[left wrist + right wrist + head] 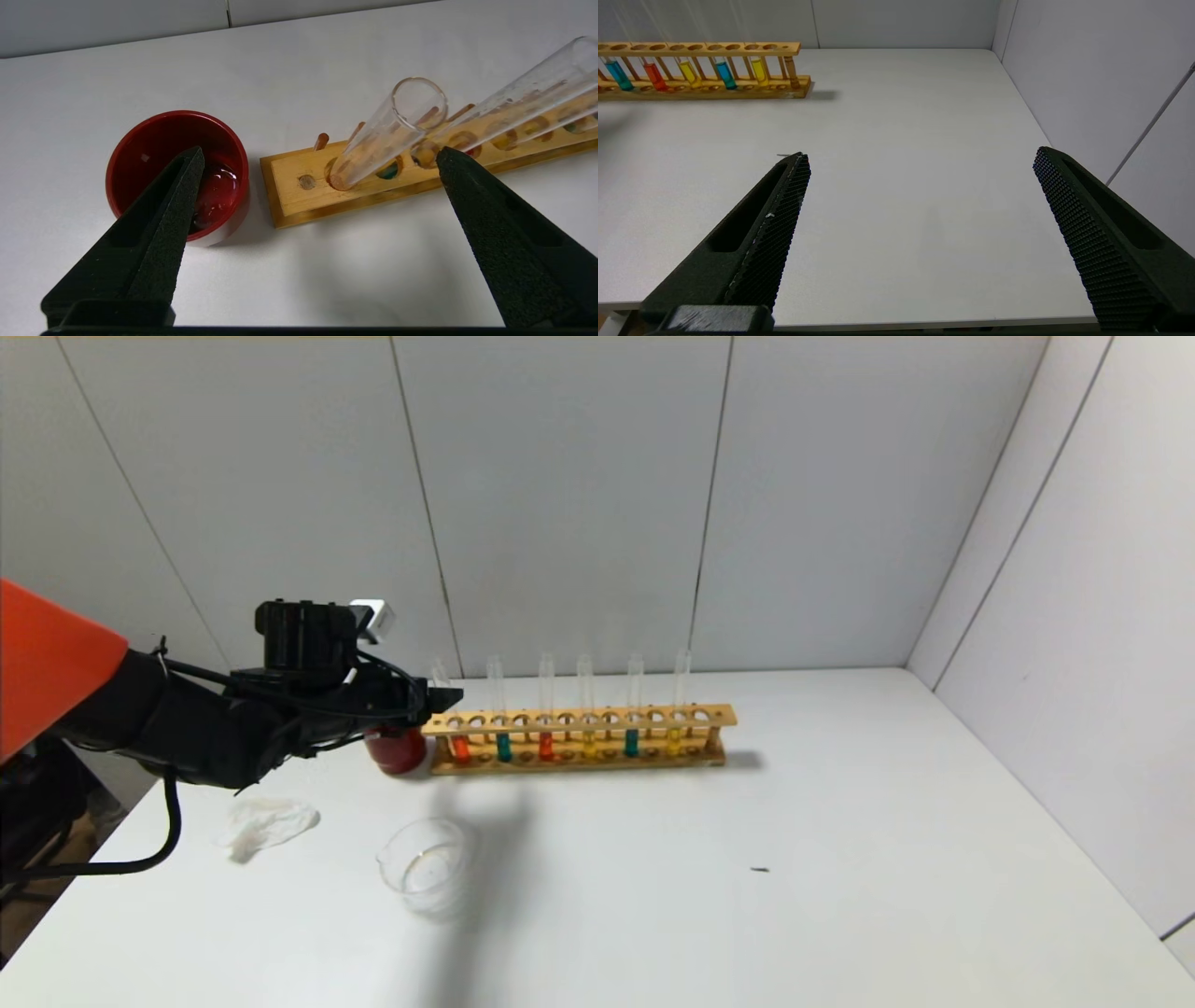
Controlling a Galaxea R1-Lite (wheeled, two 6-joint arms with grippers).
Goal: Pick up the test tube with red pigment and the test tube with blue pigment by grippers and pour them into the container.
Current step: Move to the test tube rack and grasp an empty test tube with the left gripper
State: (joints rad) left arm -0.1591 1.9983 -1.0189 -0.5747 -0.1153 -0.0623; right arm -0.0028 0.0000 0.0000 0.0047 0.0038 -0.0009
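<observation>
Jaws spread wide and empty, the left gripper [320, 158] hovers at the rack's [579, 739] left end over the red tube [459, 748], the blue tube [504, 747] beside it, the beaker [431, 870] nearer unfilled; nothing poured yet, and the right gripper [920, 158] idles open.

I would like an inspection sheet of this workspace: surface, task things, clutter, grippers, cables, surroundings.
Surface: white table, one small dark speck.
Job's things: wooden rack holds six tubes; the test tube with red pigment stands at its left end, the test tube with blue pigment next to it. The container stands apart, nearer the robot.
Clutter: dark red cup beside the rack's left end; crumpled white tissue.
Grippers: left gripper open, above the rack's left end, holding nothing; right gripper open over bare table.
Cables: black cables along the left arm.
Surroundings: grey panel walls.
</observation>
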